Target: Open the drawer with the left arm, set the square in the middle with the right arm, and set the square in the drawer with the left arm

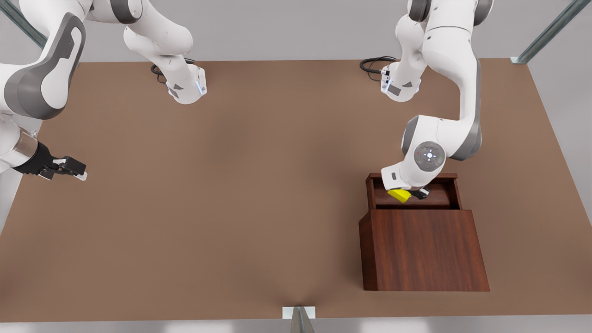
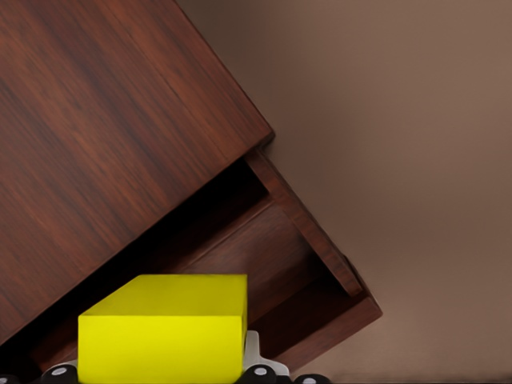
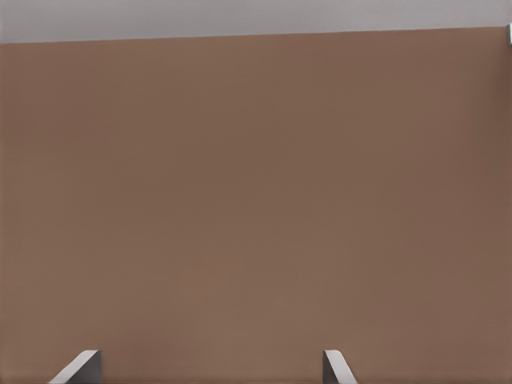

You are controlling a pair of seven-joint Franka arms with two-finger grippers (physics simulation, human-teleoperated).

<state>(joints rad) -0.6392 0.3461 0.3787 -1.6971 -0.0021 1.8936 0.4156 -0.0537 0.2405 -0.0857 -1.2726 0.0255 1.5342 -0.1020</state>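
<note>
The brown tabletop (image 1: pixel 231 194) carried the wooden cabinet (image 1: pixel 425 249) at about four o'clock in the front view. Its drawer (image 1: pixel 411 196) stood pulled out on the twelve o'clock side of the cabinet. The left gripper (image 1: pixel 414 193) hung over the open drawer, clamped on the yellow square (image 1: pixel 399 195), which sat tilted just above the drawer floor. The right gripper (image 1: pixel 76 172) waited at nine o'clock, fingers (image 3: pixel 80 368) spread wide over bare table.
</note>
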